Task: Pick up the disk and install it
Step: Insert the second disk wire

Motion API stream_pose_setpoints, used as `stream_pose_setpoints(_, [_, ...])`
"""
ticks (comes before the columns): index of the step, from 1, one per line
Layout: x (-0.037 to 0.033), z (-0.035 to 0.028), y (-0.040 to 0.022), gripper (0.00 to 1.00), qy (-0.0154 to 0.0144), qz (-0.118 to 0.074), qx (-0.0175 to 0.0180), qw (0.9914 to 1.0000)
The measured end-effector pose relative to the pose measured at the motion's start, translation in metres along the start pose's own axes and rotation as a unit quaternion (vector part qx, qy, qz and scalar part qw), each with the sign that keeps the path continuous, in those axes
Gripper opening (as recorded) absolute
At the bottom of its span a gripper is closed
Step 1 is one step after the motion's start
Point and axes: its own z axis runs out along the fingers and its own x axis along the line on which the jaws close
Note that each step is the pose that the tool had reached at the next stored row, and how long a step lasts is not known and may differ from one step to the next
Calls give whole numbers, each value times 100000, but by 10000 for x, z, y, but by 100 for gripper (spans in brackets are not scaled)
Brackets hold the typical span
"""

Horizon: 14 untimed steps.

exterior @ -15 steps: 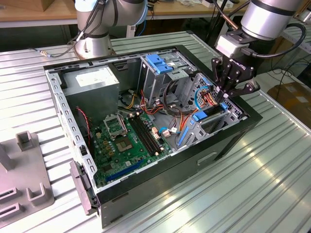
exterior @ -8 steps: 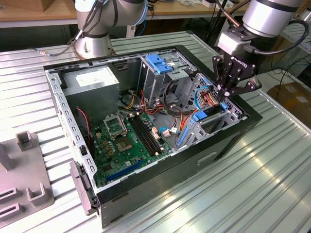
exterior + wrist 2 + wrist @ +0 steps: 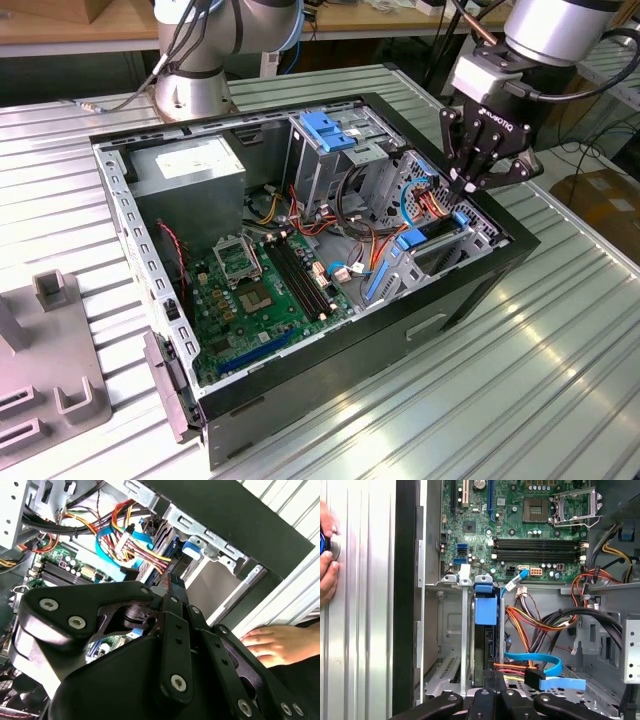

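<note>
One arm, one gripper [image 3: 468, 183]: in the exterior view it hangs over the drive bay at the corner of the open PC case [image 3: 520, 245] nearest the exterior view's right, well apart from the PSU [image 3: 190, 170] and mobo [image 3: 265, 290]. The disk [image 3: 412, 238] stands on edge in that bay, blue rail end up, directly under the fingertips. Fingers look drawn together to a point w/ nothing visibly between them; tips at or just above the disk's top edge, contact can't be confirmed. Second wrist view: the closed finger pair points down at the bay, red/yellow power leads [image 3: 135, 542] just beside it, and a person's hand [image 3: 280, 642] rests on the table outside the case. First wrist view: the disk's narrow dark edge and blue tab run straight away from the fingertips, w/ a blue SATA cable [image 3: 545, 662] and its dark plug lying close beside them. Judgement: an HDD is stiff, fairly heavy for its size, smooth metal so slippery, and shock-sensitive; best held across the blue plastic rails or flat faces, not the label or connector end.
</note>
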Motion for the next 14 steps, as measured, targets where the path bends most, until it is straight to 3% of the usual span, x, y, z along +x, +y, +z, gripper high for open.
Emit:
stream_pose_setpoints(5, [0,-19,74,11,14,-3,1,100000])
stream_pose_setpoints(10, [4,-116,86,11,15,-1,2,100000])
stream_pose_setpoints(14, [-3,-150,86,11,12,-4,2,100000])
